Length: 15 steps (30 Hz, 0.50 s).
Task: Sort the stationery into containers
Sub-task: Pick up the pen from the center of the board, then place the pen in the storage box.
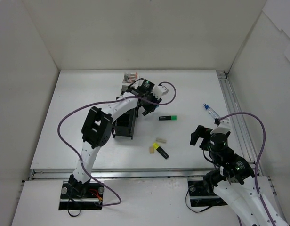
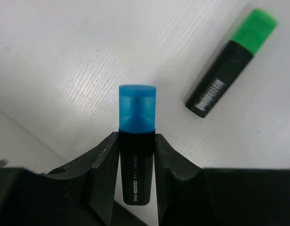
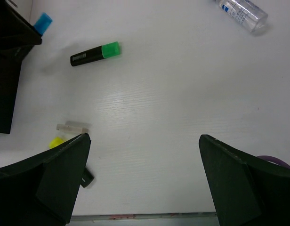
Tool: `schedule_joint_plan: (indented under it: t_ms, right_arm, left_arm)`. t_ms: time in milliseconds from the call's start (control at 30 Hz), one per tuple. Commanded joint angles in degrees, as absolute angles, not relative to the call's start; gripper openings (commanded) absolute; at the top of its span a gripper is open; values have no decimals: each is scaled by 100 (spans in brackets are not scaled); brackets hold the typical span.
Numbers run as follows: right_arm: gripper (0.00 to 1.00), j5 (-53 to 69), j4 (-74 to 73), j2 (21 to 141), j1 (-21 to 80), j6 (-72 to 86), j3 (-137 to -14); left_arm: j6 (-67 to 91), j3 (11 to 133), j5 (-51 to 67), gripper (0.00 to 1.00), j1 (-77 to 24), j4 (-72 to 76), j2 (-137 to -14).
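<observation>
My left gripper [image 2: 137, 146] is shut on a black highlighter with a blue cap [image 2: 137, 110]; the cap sticks out past the fingertips, above the white table. In the top view this gripper [image 1: 147, 107] hangs just right of the containers, a black box [image 1: 124, 125] and a white rack behind it. A green-capped highlighter [image 1: 167, 117] [image 2: 229, 63] lies on the table to its right. A yellow-capped highlighter [image 1: 160, 150] and two beige erasers [image 1: 161, 140] [image 1: 151, 149] lie nearer the front. My right gripper [image 1: 200, 136] [image 3: 145, 139] stands open over bare table, holding nothing.
A clear, bottle-like item with a blue tip [image 1: 211, 112] [image 3: 241, 13] lies near the right rail. White walls enclose the table on three sides. The black box's corner [image 3: 6, 70] shows at the left of the right wrist view.
</observation>
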State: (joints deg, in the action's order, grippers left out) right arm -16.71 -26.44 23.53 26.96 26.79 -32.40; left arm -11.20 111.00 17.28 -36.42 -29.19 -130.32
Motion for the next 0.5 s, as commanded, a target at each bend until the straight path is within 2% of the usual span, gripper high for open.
schedule_joint_plan:
  t_ms: [0, 233, 467]
  right_arm:
    - [98, -1837, -2514, 2347, 2672, 2646, -3472]
    - [98, -1986, -2514, 2487, 2654, 2611, -3507]
    - [98, -2214, -2514, 2663, 2663, 2531, -3612]
  left_arm:
    - [-853, 10882, 1917, 0, -3683, -1944, -11498]
    - [-114, 9329, 1258, 0, -3411, -65, -9873]
    - [448, 8211, 530, 0, -2725, 1378, -9255]
